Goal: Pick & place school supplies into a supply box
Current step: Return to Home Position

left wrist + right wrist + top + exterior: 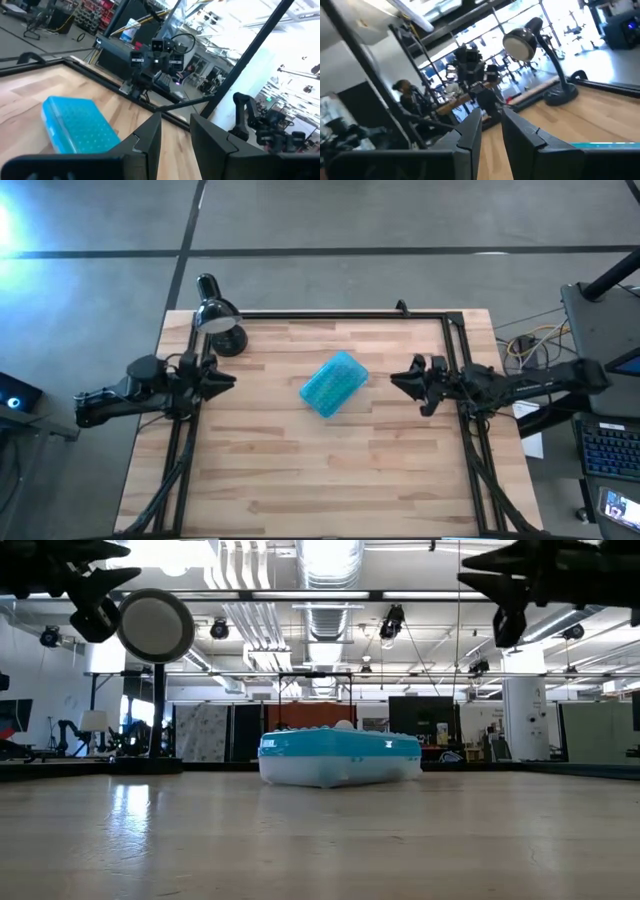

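Turquoise box [334,383] is seen shut, diagonal on worktop [300,470]; left hand [231,380], right hand [394,383] held narrow, empty; right nearer.

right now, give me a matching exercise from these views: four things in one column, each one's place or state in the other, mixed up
Things:
1. supply box
2. desk lamp
3. left gripper
4. right gripper

Places or states:
a. raised above the table's right side, holding nothing
b. lid shut, lying near the middle of the table
c. standing at a table corner on the left arm's side
d. raised above the table's left side, holding nothing

Pairs: 1-b, 2-c, 3-d, 4-a
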{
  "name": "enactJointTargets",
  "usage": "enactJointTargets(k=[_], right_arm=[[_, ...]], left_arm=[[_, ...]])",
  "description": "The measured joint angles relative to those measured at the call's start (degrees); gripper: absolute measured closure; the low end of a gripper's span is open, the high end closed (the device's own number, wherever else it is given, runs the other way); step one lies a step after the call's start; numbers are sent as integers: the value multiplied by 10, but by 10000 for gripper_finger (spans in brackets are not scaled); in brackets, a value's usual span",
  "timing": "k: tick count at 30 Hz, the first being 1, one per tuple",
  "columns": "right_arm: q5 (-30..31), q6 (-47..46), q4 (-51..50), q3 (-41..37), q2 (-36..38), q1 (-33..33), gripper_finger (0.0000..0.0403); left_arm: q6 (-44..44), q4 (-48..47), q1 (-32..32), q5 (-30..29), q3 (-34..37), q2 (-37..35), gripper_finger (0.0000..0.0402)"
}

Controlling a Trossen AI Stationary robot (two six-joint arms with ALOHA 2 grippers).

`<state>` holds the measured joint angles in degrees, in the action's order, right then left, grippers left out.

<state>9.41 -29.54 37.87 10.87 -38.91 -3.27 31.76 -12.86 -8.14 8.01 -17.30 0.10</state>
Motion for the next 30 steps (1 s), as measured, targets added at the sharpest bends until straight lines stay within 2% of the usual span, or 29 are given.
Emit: enactJointTargets(k=[7,14,18,30], right_arm=[[12,8,-37,-52,119,-1,335],[13,5,-211,-28,209,-1,335],[34,-1,-311,-5,250,-1,335],[38,15,-376,-35,382,-1,335]], left_arm=[[-13,-8,0,0,-3,0,314],[-18,-13,0,0,-7,0,314],[-20,-14,0,-1,-6,0,314],[-19,-15,0,-23,7,0,314]])
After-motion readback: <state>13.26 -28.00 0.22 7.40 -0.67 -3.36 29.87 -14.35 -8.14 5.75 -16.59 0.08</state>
